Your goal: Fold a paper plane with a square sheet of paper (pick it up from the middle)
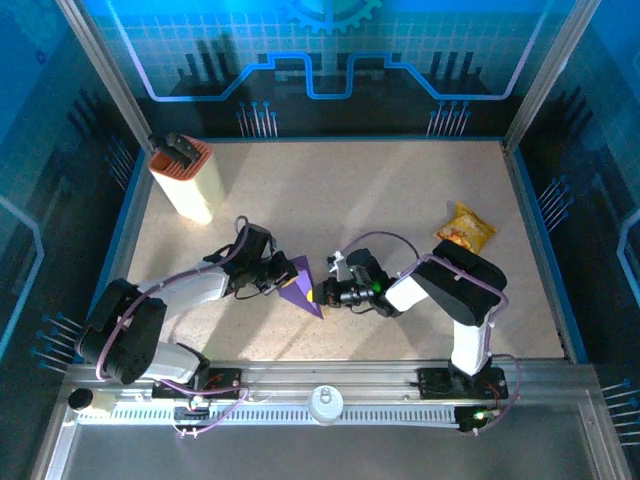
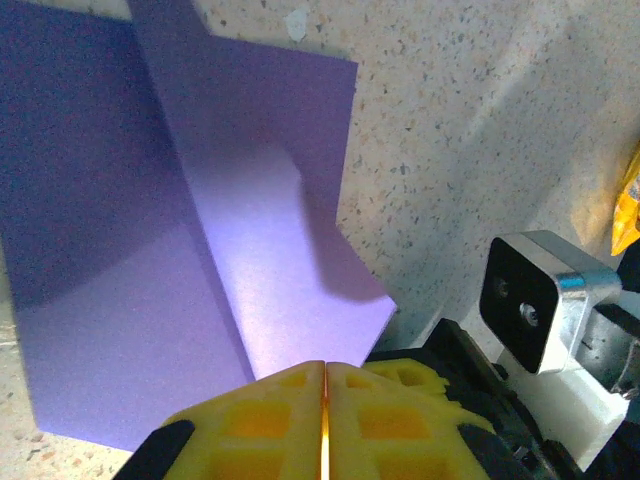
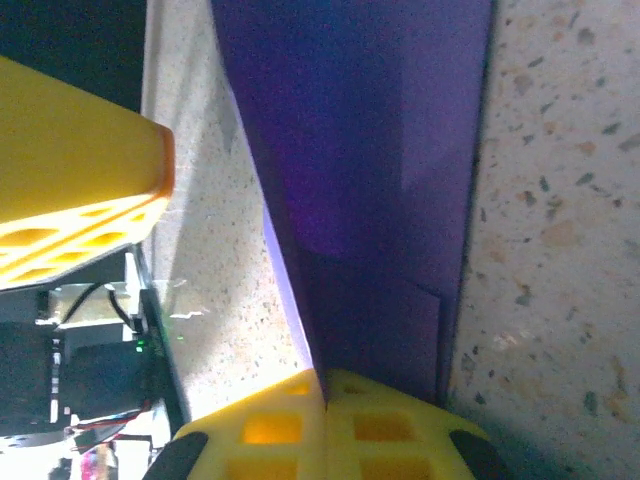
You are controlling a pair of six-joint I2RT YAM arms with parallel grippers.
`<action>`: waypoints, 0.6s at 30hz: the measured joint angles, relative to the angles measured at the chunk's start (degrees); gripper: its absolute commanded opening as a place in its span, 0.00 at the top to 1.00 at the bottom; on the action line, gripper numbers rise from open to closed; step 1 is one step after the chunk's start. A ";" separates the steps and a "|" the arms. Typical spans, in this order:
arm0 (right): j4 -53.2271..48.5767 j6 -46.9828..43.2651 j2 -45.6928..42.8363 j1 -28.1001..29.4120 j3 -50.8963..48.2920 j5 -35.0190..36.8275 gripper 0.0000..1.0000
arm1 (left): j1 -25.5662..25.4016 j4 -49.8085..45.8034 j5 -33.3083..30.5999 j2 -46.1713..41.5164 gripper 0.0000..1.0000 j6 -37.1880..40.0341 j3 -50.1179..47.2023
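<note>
The square sheet of paper [image 1: 300,290] is purple and lies creased into a pointed wedge on the speckled table between the two arms. In the left wrist view the paper [image 2: 250,220] has one flap flat and a paler flap raised along a crease. My right gripper [image 1: 325,295] is shut on the paper's right edge. In its wrist view the paper [image 3: 380,180] runs into the seam of that gripper [image 3: 325,375]. My left gripper [image 1: 287,278] is slightly open at the paper's left edge. Its narrow gap holds no paper, and the sheet starts just past its tips.
A yellow-orange snack packet [image 1: 466,228] lies at the right. A tall cream-and-orange box [image 1: 185,178] stands at the back left. Blue walls ring the table, and the metal rail [image 1: 320,385] runs along the near edge. One yellow left finger [image 3: 90,180] hangs near the paper.
</note>
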 measured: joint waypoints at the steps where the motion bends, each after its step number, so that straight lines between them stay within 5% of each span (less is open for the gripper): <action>1: 1.25 0.66 0.39 -0.22 -0.26 -0.44 0.99 | 0.00 0.24 0.17 0.42 0.90 0.00 0.00; 18: 4.31 3.63 1.25 -0.63 -1.18 -0.85 0.98 | 0.00 3.32 1.01 7.43 0.90 0.90 1.86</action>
